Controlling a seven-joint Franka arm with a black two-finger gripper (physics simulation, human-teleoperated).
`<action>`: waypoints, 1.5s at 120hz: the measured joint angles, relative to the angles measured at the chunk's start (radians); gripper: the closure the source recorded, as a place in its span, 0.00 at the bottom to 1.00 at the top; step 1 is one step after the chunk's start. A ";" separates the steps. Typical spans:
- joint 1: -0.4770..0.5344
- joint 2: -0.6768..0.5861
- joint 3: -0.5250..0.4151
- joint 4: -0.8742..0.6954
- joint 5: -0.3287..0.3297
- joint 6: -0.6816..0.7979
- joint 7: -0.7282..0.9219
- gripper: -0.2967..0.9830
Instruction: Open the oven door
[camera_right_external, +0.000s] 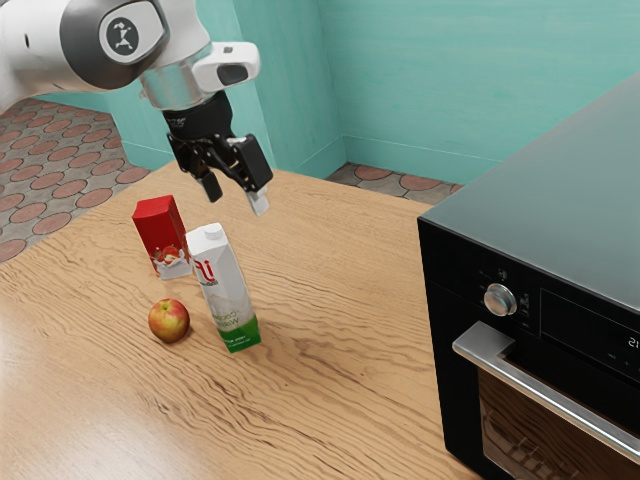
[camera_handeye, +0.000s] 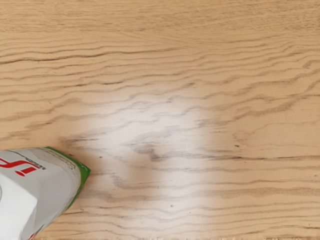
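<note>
Beyond the oven (camera_right_external: 560, 210) and wooden table (camera_right_external: 340, 300), teal walls (camera_right_external: 410, 90) meet seemingly tiled floor (camera_right_external: 60, 150).

Kitchen-type room, going by the black oven (camera_right_external: 530, 190) with knob and bar handle at right of the exterior view, plus food on the wood-grain table (camera_right_external: 340, 300): white carton (camera_right_external: 226, 288), red carton (camera_right_external: 158, 228), apple (camera_right_external: 169, 320), left of center. Teal walls (camera_right_external: 420, 80) across the top, reddish tile floor (camera_right_external: 60, 160) upper left.
</note>
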 joint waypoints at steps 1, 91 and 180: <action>0.000 0.000 0.000 0.000 0.000 -0.001 0.000 0.23; -0.166 -0.566 -0.699 -0.392 -0.121 0.193 0.818 0.23; -0.159 -0.276 -0.676 -0.459 0.075 0.492 1.109 0.23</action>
